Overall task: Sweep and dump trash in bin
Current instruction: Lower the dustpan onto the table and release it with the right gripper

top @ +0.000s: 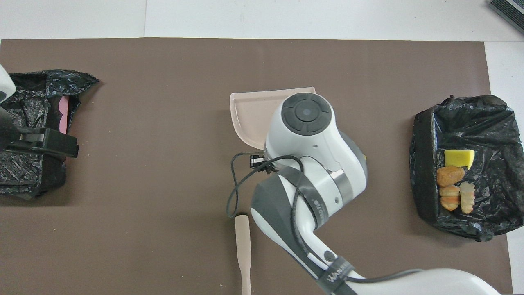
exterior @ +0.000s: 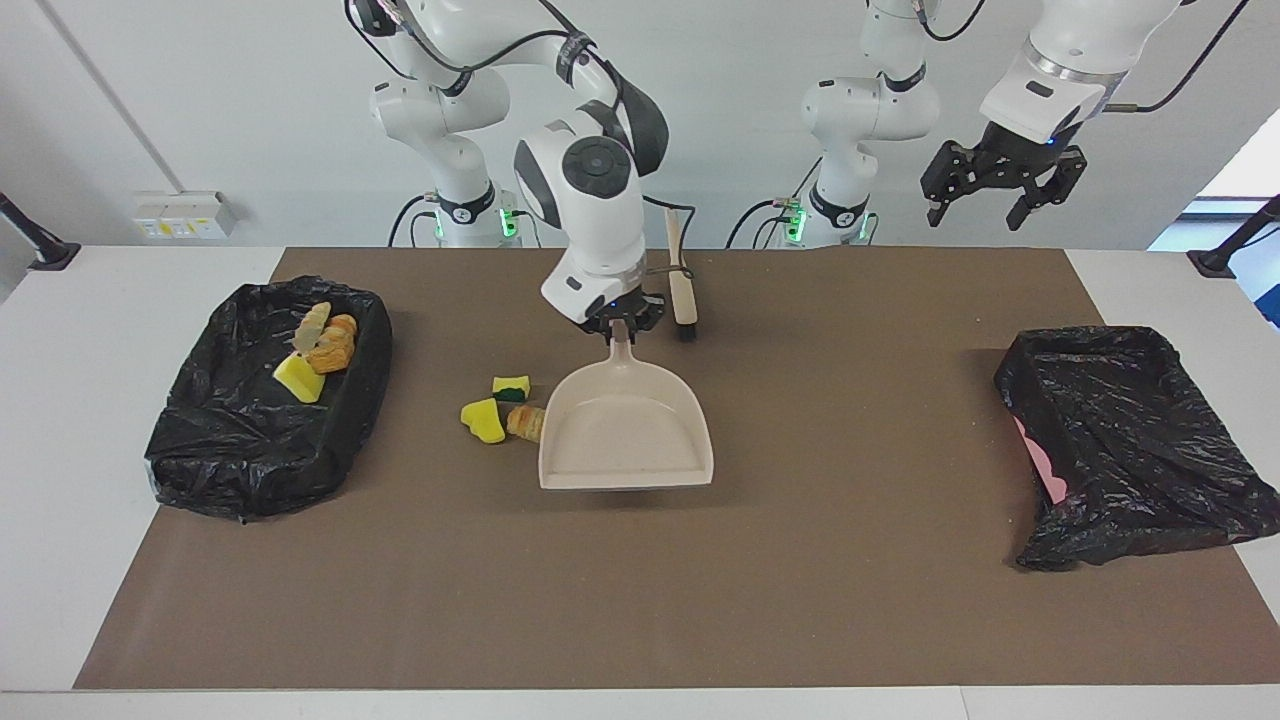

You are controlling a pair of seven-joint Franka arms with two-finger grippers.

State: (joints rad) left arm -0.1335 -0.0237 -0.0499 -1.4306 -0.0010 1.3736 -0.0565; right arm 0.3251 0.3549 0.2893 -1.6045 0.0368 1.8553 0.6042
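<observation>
My right gripper (exterior: 621, 322) is clamped on the handle of the dustpan (exterior: 625, 432), over the middle of the counter (exterior: 640, 600). The pan sits below the gripper. Three trash bits (exterior: 505, 410) lie just beside the pan, toward my right arm's end; four more (exterior: 316, 350) sit in the black-lined bin (exterior: 250, 440) there. The brush (exterior: 682, 285) lies just beside the gripper. My left gripper (exterior: 1003, 180) hangs open, waiting above the other bin (exterior: 1130, 450).
</observation>
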